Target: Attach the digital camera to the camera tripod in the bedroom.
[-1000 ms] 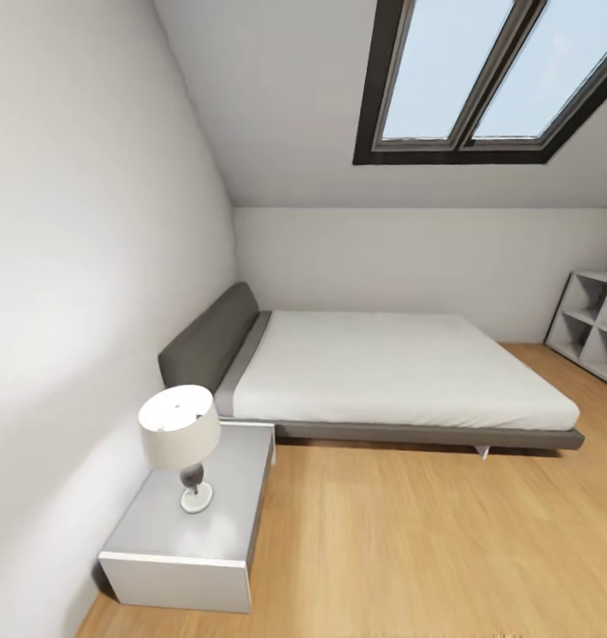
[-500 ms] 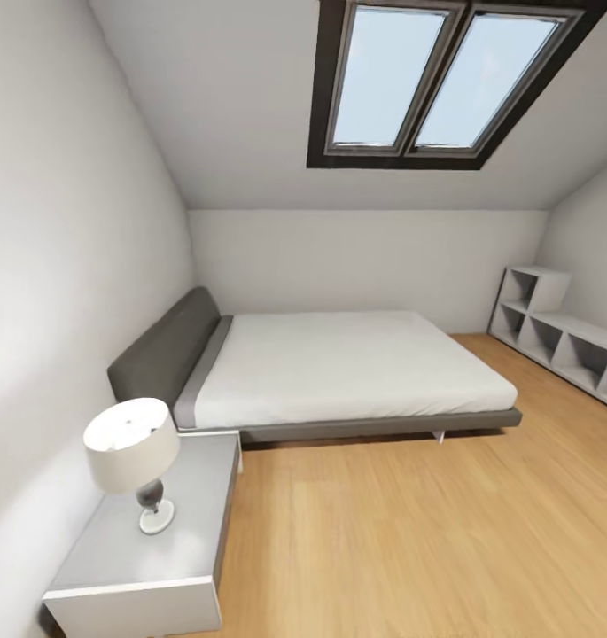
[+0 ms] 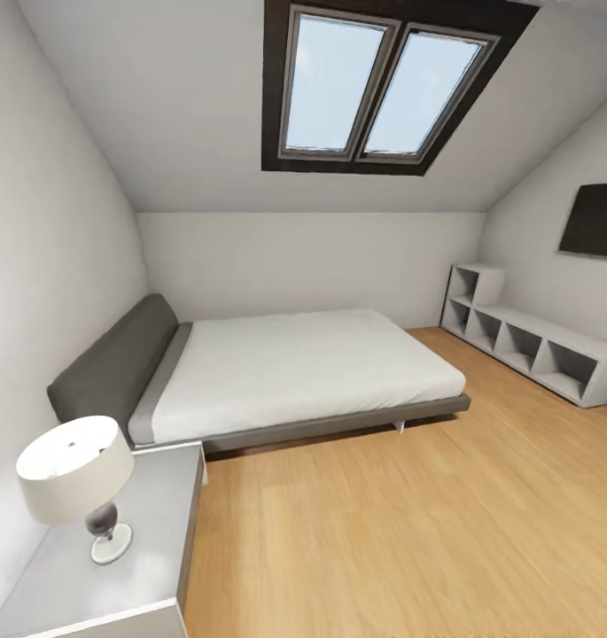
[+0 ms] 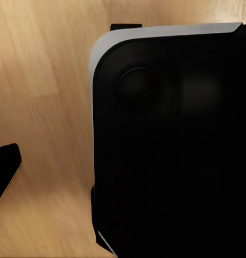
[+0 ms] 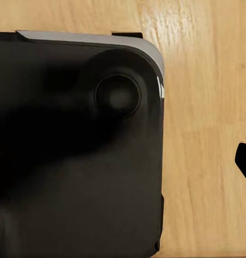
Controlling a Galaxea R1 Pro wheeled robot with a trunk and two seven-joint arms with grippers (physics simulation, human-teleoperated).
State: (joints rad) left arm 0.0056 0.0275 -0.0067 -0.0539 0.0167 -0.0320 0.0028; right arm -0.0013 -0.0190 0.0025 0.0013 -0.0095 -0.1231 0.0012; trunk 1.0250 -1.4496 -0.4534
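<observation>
I am in the bedroom, which has light grey walls, a sloped ceiling and a light wood floor (image 3: 409, 532). A white cube shelf (image 3: 533, 350) runs along the right wall. The digital camera and the camera tripod are out of view. In the left wrist view a black body part of the robot with a pale rim (image 4: 171, 150) hangs over the wood floor. The right wrist view has the same kind of black body (image 5: 74, 150) over the floor.
A low bed (image 3: 294, 372) with a grey headboard stands against the left wall under a skylight (image 3: 374, 89). At the near left, a grey nightstand (image 3: 152, 567) carries a white-shaded lamp (image 3: 77, 474). A dark flat panel (image 3: 595, 220) hangs on the right wall. Open floor lies ahead and to the right.
The head view has swung to the right: bed, lamp and nightstand slid left in the picture, while more of the cube shelf and the dark wall panel came into sight.
</observation>
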